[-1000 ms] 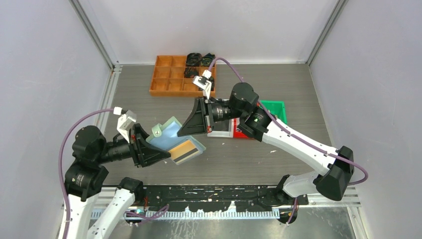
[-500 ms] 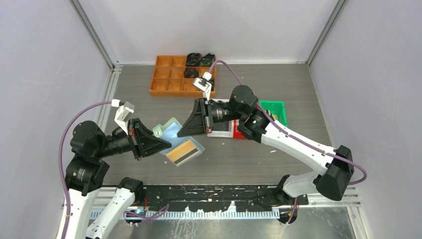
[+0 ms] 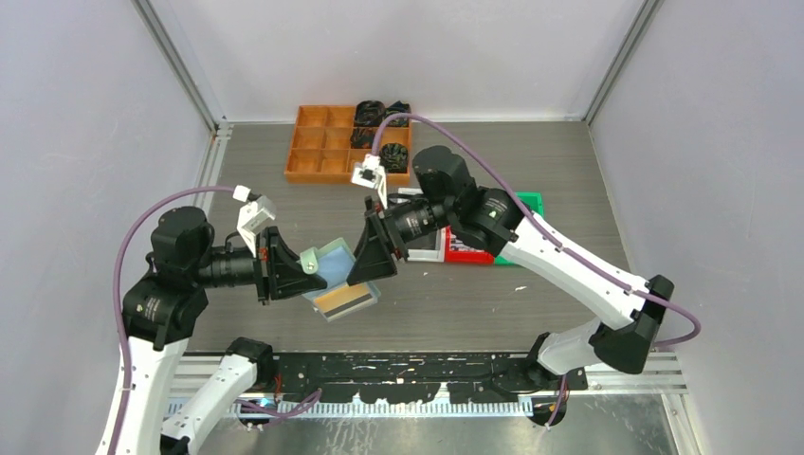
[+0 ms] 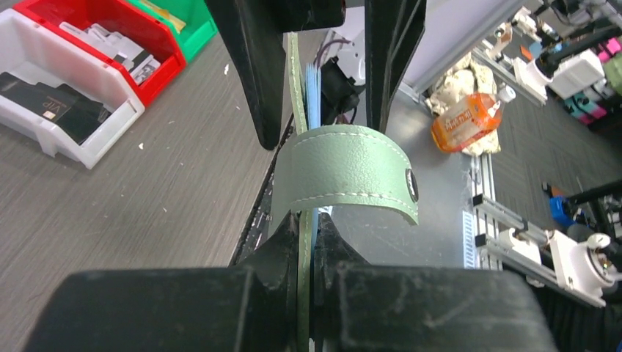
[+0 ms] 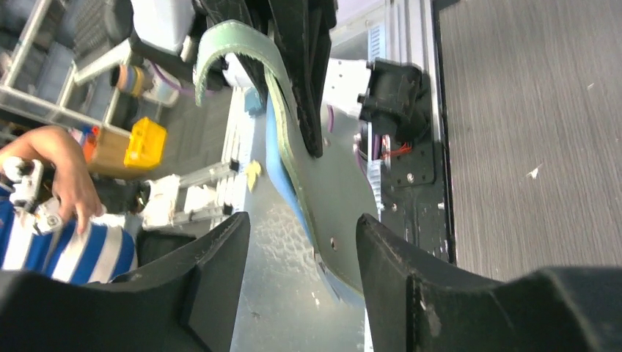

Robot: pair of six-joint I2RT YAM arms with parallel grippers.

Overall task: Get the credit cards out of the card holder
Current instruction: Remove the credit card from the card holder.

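The pale green card holder (image 3: 331, 259) hangs open above the table between both arms. My left gripper (image 3: 300, 274) is shut on its left edge; in the left wrist view the gripper (image 4: 314, 236) pinches the green flap just below the curled tab (image 4: 345, 172). An orange credit card (image 3: 343, 300) with a dark stripe sticks out of the front pocket. My right gripper (image 3: 365, 266) is open at the holder's right side. In the right wrist view the gripper (image 5: 302, 227) stands open with a finger on each side of the holder (image 5: 326, 192), not touching it.
An orange tray (image 3: 320, 152) with black coiled items (image 3: 380, 114) sits at the back. A white bin (image 3: 423, 243), a red bin (image 3: 465, 249) and a green bin (image 3: 527, 203) lie under the right arm. The metal rail (image 3: 398, 368) runs along the near edge.
My left gripper has shut on the holder's left edge. My right gripper has opened and moved down, along the holder's right side. The holder has shifted a little left.
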